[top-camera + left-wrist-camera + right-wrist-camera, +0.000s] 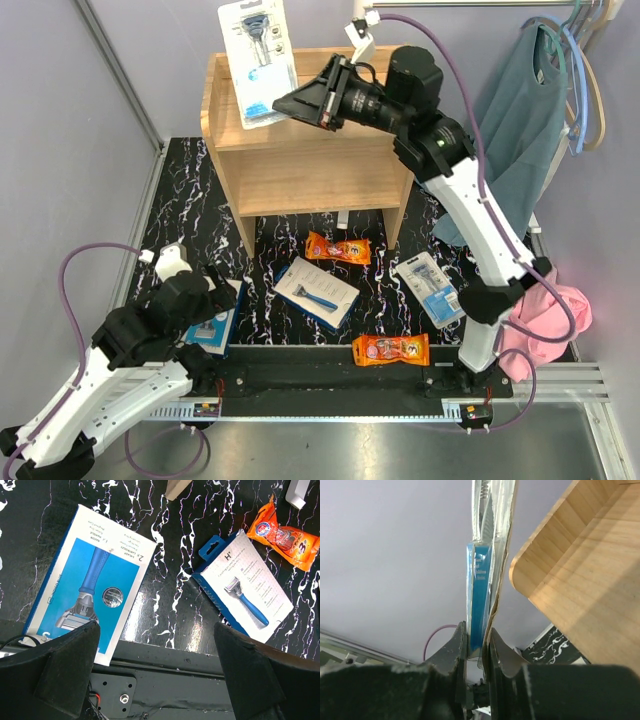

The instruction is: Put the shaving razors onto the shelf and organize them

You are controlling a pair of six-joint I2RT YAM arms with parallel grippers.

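Step in hand: 1st pack going onto the shelf (300, 170). Right pincer (283, 103) is clamped on the bottom edge of a blister pack (257, 60), razor on blue card. It holds the pack upright in the air over the shelf's back left corner; the wrist view shows the jaws pinching the card edge-on, wood top just beside it.

Shelf contents: top tier and lower tier both show bare wood, no packs that I can see.

Next move, my guess: lower the pack onto the top tier near the left rim w/o catching the card on the raised edge, then let go. It's thin and tall, so it'll likely tip unless leaned on the back rim or laid flat.

Left pincer (160, 675) is spread wide, gripping nothing, and hangs over a white-and-blue box (87, 575) at the table's (190, 200) near left corner. That's prob. its next pick.

Rest on the table:
- second box (317, 292), middle
- orange packet (338, 248), by the shelf's feet
- other orange packet (391, 349), near edge
- second blister pack (430, 288), right side
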